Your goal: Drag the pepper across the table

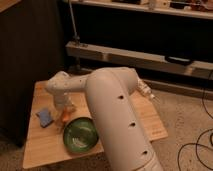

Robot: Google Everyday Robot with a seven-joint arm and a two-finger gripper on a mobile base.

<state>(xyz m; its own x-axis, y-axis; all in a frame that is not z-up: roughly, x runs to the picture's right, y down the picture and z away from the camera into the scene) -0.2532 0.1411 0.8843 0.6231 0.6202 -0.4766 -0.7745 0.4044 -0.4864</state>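
Single arm (119, 117) reaches from the near right across the table (146, 124), wrist bent down over the left half. Gripper (65, 108) is low over the wood, just above the pepper (63, 118). The jaws stand apart, with nothing clamped between them.

Pepper: a small orange piece lying on the tabletop at left of centre, directly under the gripper. It is partly hidden by the wrist, so I cannot tell whether a finger touches it.

Neighbours: a blue sponge (44, 117) just left of the pepper and a green bowl (80, 135) just near-right of it. A white cylinder with a dark end (146, 91) lies near the far right edge, well apart from the rest. A dark shelving unit (135, 54) stands behind the table.

Progress, as I judge it: early. The approach looks done, with the tool set over the target. There is no grip, and no sign that the drag has begun.

Left to do:
- close on the pepper or press down on it
- slide it along the surface

The open wood on the far side and to the right looks like the free path. The sponge and the bowl crowd the left and near sides, and either could be nudged.
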